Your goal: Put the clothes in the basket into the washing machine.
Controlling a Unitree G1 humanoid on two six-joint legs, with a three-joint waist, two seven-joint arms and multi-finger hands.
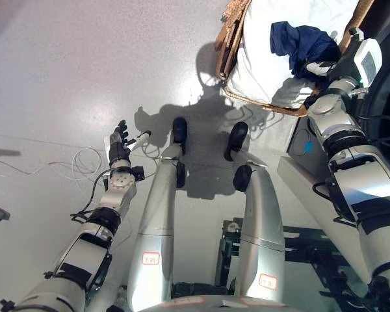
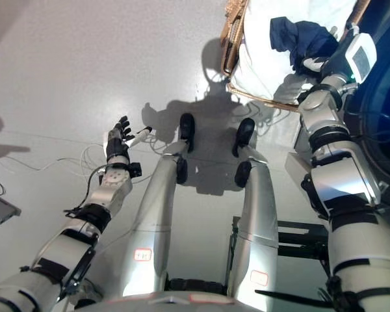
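Note:
A wicker basket (image 1: 229, 39) with a white liner (image 1: 260, 58) stands on the floor at the upper right. A navy blue garment (image 1: 302, 39) lies in it on the liner. My right hand (image 1: 330, 66) reaches into the basket from the right and rests at the garment's lower right edge; its grip is hidden against the dark cloth. My left hand (image 1: 119, 144) is open and empty, held above the floor at the left, far from the basket. The dark round front of the washing machine (image 2: 385, 97) shows at the right edge.
White cables (image 1: 78, 162) loop on the grey floor by my left arm. A flat grey device (image 2: 0, 209) lies at the left edge. A dark metal frame (image 1: 305, 242) stands at the lower right. The floor at upper left is open.

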